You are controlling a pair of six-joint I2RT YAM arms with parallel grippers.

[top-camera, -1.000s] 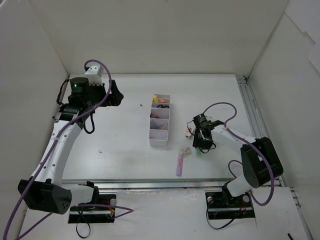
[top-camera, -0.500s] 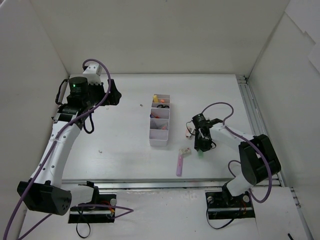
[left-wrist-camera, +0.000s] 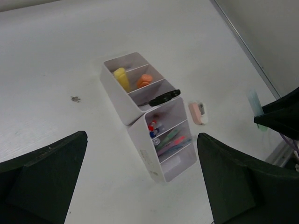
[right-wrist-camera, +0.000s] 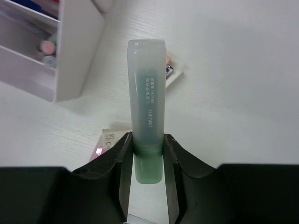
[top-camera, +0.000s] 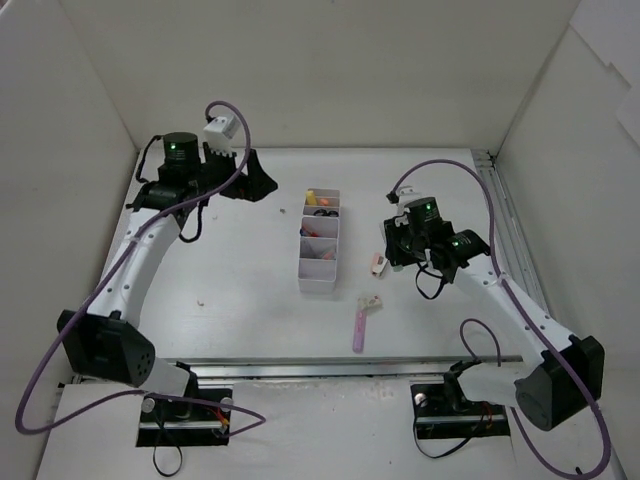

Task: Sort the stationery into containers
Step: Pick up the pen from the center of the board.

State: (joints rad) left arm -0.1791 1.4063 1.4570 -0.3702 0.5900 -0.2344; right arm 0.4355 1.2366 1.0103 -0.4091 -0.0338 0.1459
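Green highlighter [right-wrist-camera: 148,107] clamped in right gripper [right-wrist-camera: 148,148], long axis crosswise to the fingers, looks clear of the table [top-camera: 230,290]. Tray [top-camera: 317,283] is to its left, row running near-far. Right arm is nearer. Left gripper [top-camera: 256,181] spread, holding nothing. White flat surface, with room around the tray; eraser [top-camera: 378,264] lies between.

We see a white wood-grain table [top-camera: 240,290] walled by plain white panels behind it [top-camera: 320,70], left [top-camera: 55,180] and right [top-camera: 575,170], a metal rail [top-camera: 500,220] along its right edge, evenly lit.
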